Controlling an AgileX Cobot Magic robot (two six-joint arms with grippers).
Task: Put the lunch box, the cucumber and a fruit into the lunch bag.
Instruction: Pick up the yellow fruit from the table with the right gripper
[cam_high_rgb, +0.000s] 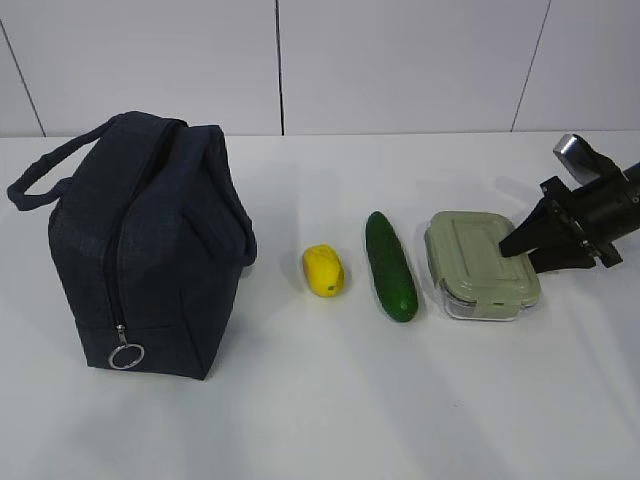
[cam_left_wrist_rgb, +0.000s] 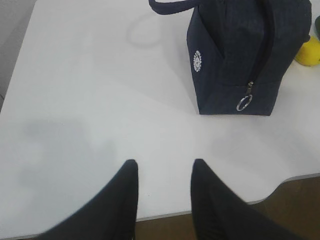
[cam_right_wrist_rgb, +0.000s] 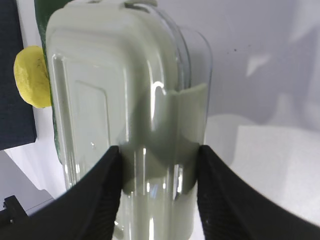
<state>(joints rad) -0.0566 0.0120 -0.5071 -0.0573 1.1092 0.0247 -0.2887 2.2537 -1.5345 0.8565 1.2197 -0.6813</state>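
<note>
on a white table (cam_high_rgb: 320, 420) the lunch bag (cam_high_rgb: 150, 245) stands upright at the left of the exterior view, dark navy, its two loop handles at the top and its zipper running down the near end to a metal ring pull (cam_high_rgb: 126, 356) close to the base; the zipper looks closed along the part that shows. to the right of the bag, apart from it, lies the fruit (cam_high_rgb: 324, 270), small and bright yellow, then the cucumber (cam_high_rgb: 390, 265), dark green and lying lengthwise toward the camera, and just beside that the lunch box (cam_high_rgb: 480, 265), a clear container with a pale sage-green lid, resting flat on the table. the right gripper (cam_high_rgb: 530, 245) reaches in from the right edge and sits at the box's right end, its dark fingers (cam_right_wrist_rgb: 100, 195) set either side of the box; in the right wrist view the two fingers bracket the lid and the clear wall closely, seemingly touching both sides, though whether they are pressing on it firmly i cannot tell. the box is not lifted. the left gripper (cam_left_wrist_rgb: 162, 200) hangs above the bare near-left part of the table, its fingers parted to a moderate gap with nothing between them, well short of the bag, whose ring pull and a small white round logo (cam_left_wrist_rgb: 197, 60) show in the left wrist view, with the fruit peeking out at the far right edge
</note>
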